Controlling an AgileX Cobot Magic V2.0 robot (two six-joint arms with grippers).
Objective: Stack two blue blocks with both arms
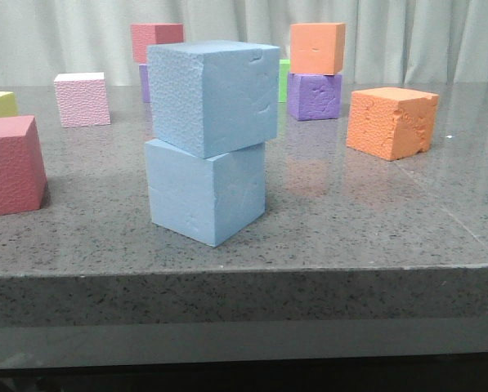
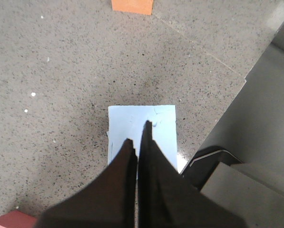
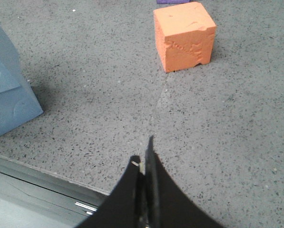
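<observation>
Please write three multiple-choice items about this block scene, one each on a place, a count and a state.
1. Where is the pebbled blue block?
A. on the lower blue block
B. beside the pink cube
C. on a purple cube

2. How many orange cubes show in the front view?
A. one
B. two
C. four

3. How do the left gripper and right gripper stand?
A. both wide open
B. both shut and empty
C. each gripping a cube

Answers:
1 A, since it rests on the other blue block, turned slightly.
2 B: one orange cube sits on a purple cube, another on the table.
3 B, because each pair of fingers meets with nothing between.
</observation>
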